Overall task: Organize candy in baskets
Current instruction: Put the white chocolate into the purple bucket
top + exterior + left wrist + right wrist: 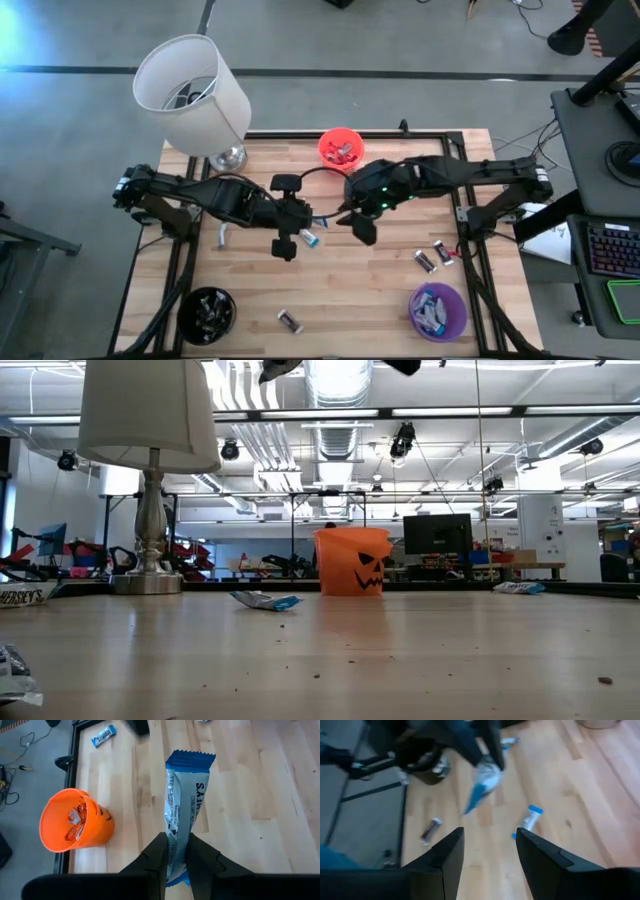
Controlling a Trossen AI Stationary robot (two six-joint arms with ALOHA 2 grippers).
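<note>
Trouble at this moment was most likely to come from the thin hold the left gripper point(176, 857) had on its candy: the jaws were pinched on the bottom end of a blue and silver bar point(186, 810), and nearly all of the wrapper stood out beyond the fingertips, so a quick swing or a bump could have twisted it loose and dropped it onto the bench point(380, 290). That gripper hung above the middle of the bench, close to the right gripper point(362, 226), whose jaws stood partly open and held nothing; with the two arms nearly meeting there, a careless reach by either could have knocked the bar or the other arm. A second blue-wrapped candy point(310, 238) lay on the wood just beside the left gripper, and the right wrist view showed it under the open jaws, so both arms may have been crowding the same patch. The orange bucket point(340, 148) stood at the far edge and already held red pieces, the purple bucket point(437, 310) at the near right held light-coloured wrappers, and the black bucket point(207, 312) sat at the near left. Judging by colour, the held bar probably belonged in the purple one, though the contents there were hard to make out from above; a release into the nearer orange bucket would have spoiled the sorting. Dark candies point(433, 258) near the purple bucket and one more point(290, 320) near the front edge still lay loose.
</note>
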